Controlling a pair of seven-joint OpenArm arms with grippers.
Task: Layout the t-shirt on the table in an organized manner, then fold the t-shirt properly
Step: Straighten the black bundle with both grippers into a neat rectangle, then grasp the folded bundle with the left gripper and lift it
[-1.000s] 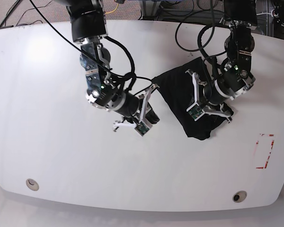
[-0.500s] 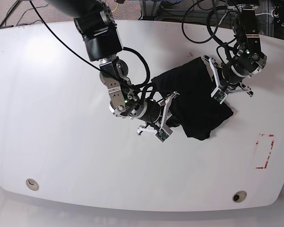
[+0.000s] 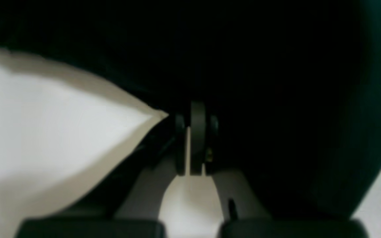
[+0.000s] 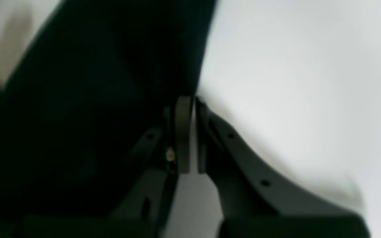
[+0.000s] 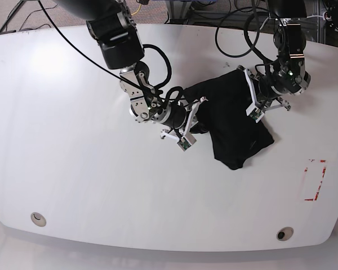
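Observation:
The black t-shirt (image 5: 236, 132) lies bunched on the white table (image 5: 73, 169), right of centre. My right gripper (image 5: 201, 103) is at the shirt's left edge. In the right wrist view this gripper (image 4: 188, 100) is shut, with the edge of the t-shirt (image 4: 88, 99) pinched at its tips. My left gripper (image 5: 243, 71) is at the shirt's upper right corner. In the left wrist view that gripper (image 3: 195, 117) is shut and the dark t-shirt (image 3: 276, 99) drapes around its tips. Bare table (image 3: 45, 132) shows to the left.
A red dashed rectangle (image 5: 315, 180) marks the table near the right edge. Two round grommets (image 5: 38, 218) (image 5: 284, 233) sit along the front edge. Black cables (image 5: 231, 39) loop over the back of the table behind both arms.
The right-wrist arm has swung across to the shirt's left edge. The left-wrist arm has drawn back to the upper right corner. The shirt is about as wide as before, its lower end shifted a little left.

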